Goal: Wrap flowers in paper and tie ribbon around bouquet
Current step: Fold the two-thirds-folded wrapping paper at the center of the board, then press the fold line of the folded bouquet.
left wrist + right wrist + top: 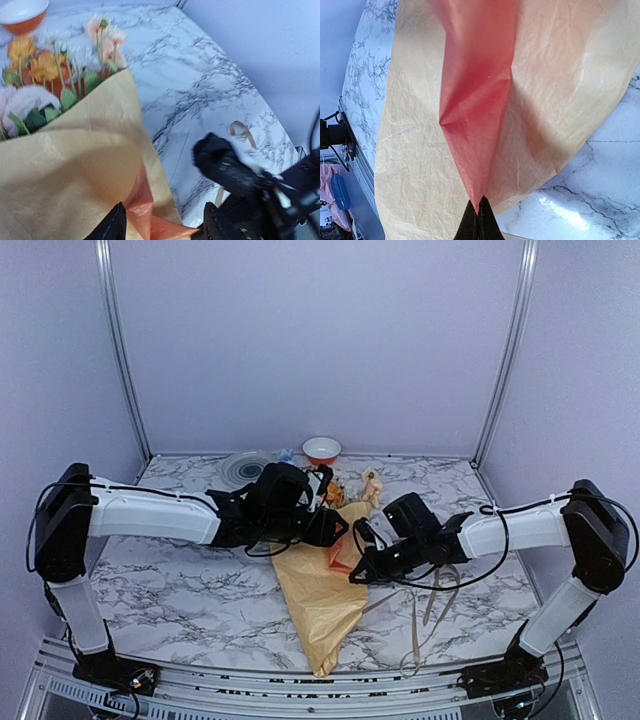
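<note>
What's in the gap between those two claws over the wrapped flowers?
An orange fold of the paper. The right gripper pinches its tip, clearest in the right wrist view; the left gripper stands open above it.

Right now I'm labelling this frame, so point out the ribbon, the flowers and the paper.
ribbon [415, 635]: top external view, straight loose strand.
flowers [44, 65]: left wrist view, an orange head.
paper [477, 95]: right wrist view, the orange fold.
</note>
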`<state>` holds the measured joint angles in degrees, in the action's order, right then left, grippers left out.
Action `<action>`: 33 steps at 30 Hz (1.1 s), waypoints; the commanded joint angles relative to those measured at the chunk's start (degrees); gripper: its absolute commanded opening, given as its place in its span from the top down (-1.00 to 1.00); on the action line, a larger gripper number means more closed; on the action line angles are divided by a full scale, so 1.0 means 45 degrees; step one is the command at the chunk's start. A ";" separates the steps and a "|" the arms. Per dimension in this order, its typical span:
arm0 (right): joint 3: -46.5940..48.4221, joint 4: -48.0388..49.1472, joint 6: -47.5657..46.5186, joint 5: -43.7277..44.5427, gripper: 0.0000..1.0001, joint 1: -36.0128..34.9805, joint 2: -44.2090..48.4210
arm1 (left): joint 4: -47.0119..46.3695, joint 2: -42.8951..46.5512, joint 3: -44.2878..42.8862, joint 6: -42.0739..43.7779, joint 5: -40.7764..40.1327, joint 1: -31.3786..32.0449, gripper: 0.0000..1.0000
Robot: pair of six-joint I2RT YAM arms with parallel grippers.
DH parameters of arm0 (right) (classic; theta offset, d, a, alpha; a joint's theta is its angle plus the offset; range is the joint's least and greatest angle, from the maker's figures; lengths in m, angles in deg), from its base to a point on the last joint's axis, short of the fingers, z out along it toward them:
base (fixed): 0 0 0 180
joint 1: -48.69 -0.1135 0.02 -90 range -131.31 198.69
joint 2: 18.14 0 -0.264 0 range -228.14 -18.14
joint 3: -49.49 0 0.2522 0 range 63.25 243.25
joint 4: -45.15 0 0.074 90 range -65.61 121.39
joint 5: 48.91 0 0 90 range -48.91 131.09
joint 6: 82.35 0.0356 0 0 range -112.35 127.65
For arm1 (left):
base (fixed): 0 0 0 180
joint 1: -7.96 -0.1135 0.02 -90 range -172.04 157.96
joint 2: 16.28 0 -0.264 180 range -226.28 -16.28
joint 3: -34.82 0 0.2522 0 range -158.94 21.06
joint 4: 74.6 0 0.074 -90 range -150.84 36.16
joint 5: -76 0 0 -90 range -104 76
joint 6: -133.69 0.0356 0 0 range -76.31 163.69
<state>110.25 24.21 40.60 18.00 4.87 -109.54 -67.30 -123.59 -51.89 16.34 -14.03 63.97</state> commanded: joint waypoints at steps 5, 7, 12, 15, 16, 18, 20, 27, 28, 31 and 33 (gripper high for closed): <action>-0.0005 0.1297 -0.0064 -0.0328 1.00 0.0146 -0.0257 | 0.1207 0.2675 0.1962 0.4288 -0.1889 0.2302 0.42; -0.0049 0.1403 -0.0020 -0.0344 1.00 0.0165 -0.0269 | 0.2193 0.2072 0.1908 0.4381 -0.2028 0.2597 0.59; -0.0162 0.1439 0.0067 -0.0176 1.00 0.0185 -0.0158 | 0.2560 0.1391 0.2038 0.4605 -0.2864 0.3855 0.70; -0.0295 0.1537 0.0113 0.0063 1.00 0.0185 -0.0119 | 0.2764 0.0685 0.1967 0.4634 -0.3432 0.4126 0.70; -0.0324 0.1598 0.0119 0.0086 1.00 0.0185 -0.0137 | 0.2910 0.0402 0.1887 0.4633 -0.3487 0.4191 0.70; -0.0359 0.1679 0.0110 0.0176 1.00 0.0190 -0.0245 | 0.3085 -0.0093 0.1712 0.4708 -0.3340 0.4461 0.65; -0.0437 0.1904 0.0036 0.0301 1.00 0.0188 -0.0335 | 0.3223 -0.0411 0.1645 0.5002 -0.3025 0.4899 0.53; -0.0527 0.2652 -0.0144 0.0650 1.00 0.0416 -0.0803 | 0.3877 -0.1356 0.1997 0.5093 -0.2448 0.5303 0.37; -0.0524 0.2668 -0.0146 0.0685 1.00 0.0451 -0.0889 | 0.3784 -0.1267 0.2102 0.5052 -0.2116 0.5322 0.36; -0.0507 0.2650 -0.0168 0.0820 1.00 0.0498 -0.1120 | 0.3345 -0.0760 0.2435 0.5158 -0.1381 0.5483 0.30; -0.0487 0.2681 -0.0203 0.0852 1.00 0.0517 -0.1290 | 0.3238 -0.0365 0.2534 0.5296 -0.1178 0.5586 0.26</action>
<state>107.70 33.56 40.43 19.53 6.27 -113.97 -56.65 -127.00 -43.19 39.20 -26.07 87.49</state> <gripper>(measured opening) 0.006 0.355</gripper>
